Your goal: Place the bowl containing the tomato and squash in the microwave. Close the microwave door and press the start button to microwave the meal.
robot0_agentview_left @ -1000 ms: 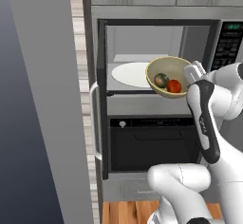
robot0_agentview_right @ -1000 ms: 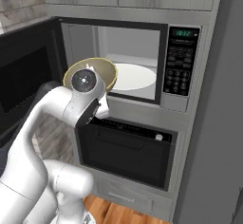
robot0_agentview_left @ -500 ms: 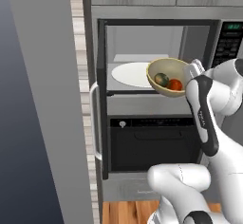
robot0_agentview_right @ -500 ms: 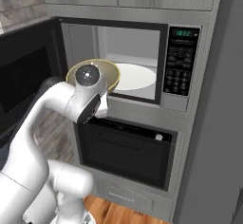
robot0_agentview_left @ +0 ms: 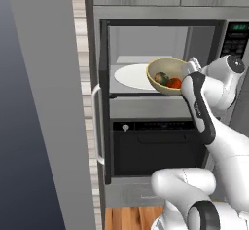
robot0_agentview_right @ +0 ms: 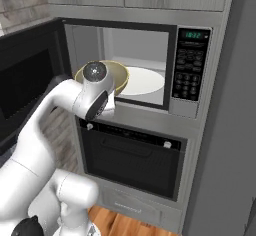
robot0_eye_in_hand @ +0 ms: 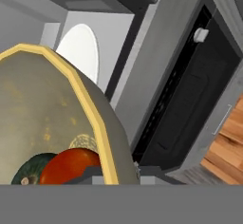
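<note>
Now the bowl (robot0_agentview_left: 167,76) hangs at the mouth of the microwave (robot0_agentview_right: 125,75), clamped by its rim in the jaws of the gripper (robot0_agentview_left: 190,68), which meets it at about 3 o'clock in the left base view; inside lie the tomato (robot0_agentview_left: 174,83) and, at its 10 o'clock, the squash (robot0_agentview_left: 162,78), touching. At the bowl's 9 o'clock in that view the white turntable plate (robot0_agentview_left: 131,76) lies on the microwave floor, partly behind it. The microwave door (robot0_agentview_left: 104,97) stands swung wide open; the keypad panel (robot0_agentview_right: 188,66) sits at 3 o'clock of the cavity; at 6 o'clock below is the black oven (robot0_agentview_right: 130,160).
</note>
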{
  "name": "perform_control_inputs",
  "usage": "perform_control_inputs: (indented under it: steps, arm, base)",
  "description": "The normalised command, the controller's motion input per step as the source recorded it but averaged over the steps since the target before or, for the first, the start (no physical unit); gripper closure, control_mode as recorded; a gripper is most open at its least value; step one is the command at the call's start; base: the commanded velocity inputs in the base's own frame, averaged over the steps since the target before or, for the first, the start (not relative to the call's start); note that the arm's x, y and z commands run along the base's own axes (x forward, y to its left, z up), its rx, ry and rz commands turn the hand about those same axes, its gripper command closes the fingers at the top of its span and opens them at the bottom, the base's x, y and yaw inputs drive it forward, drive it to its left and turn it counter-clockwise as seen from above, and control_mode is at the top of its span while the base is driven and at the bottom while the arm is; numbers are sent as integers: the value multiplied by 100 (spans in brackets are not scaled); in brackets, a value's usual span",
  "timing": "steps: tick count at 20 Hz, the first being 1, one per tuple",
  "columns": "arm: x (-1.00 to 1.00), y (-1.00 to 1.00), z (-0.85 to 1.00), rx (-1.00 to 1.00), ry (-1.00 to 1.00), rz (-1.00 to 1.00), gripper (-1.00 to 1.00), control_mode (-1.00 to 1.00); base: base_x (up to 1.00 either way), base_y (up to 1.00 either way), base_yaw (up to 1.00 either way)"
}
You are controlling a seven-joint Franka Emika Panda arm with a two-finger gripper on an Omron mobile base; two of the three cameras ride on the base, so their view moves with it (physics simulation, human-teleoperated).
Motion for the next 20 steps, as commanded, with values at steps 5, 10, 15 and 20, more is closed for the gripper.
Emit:
perform_control_inputs:
  steps: [5, 10, 15, 20]
  arm:
    - [54, -4, -1, 0, 5, -4, 100, -100]
    - [58, -14, -7, -1, 9, -3, 100, -100]
    - [52, -26, -3, 0, 10, 0, 100, -100]
    - [46, -25, 0, 0, 10, 0, 100, -100]
  base:
    - [0, 0, 0]
    - [0, 0, 0]
    - [0, 0, 0]
    - [0, 0, 0]
